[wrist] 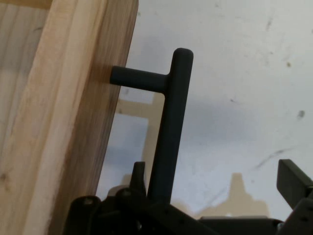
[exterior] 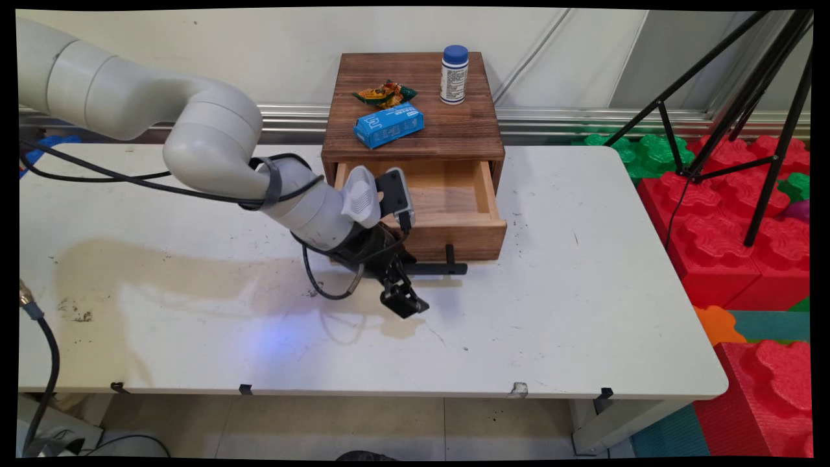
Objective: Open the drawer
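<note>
- Main view: wooden drawer box sitting at the white table far side, its drawer standing pulled out.
- Black gripper hanging low just in front of the drawer, beside the black handle.
- Hand view: fingers standing apart, the handle lying between them near one side, not clamped.
- Box top carrying a blue carton, a snack packet and a blue-capped white bottle.
- Red foam blocks and a black tripod standing right of the table.

Main view looks down across the table; hand view closes on the drawer handle.
</note>
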You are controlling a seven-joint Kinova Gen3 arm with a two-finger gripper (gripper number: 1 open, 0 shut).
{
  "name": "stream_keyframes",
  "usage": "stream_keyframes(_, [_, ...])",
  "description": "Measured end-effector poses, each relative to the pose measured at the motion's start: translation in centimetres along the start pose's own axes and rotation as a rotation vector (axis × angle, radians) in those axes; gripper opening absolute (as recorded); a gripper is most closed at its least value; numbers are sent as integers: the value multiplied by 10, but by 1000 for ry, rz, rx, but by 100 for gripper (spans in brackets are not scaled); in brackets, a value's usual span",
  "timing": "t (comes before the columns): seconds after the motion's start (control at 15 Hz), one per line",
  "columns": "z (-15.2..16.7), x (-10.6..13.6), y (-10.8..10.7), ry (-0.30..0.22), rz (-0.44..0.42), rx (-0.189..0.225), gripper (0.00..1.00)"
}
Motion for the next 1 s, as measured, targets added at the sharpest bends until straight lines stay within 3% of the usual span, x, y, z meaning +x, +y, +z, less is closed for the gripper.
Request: stream_keyframes(1.0, [-9, -10, 49, -27, -26, -66, 100])
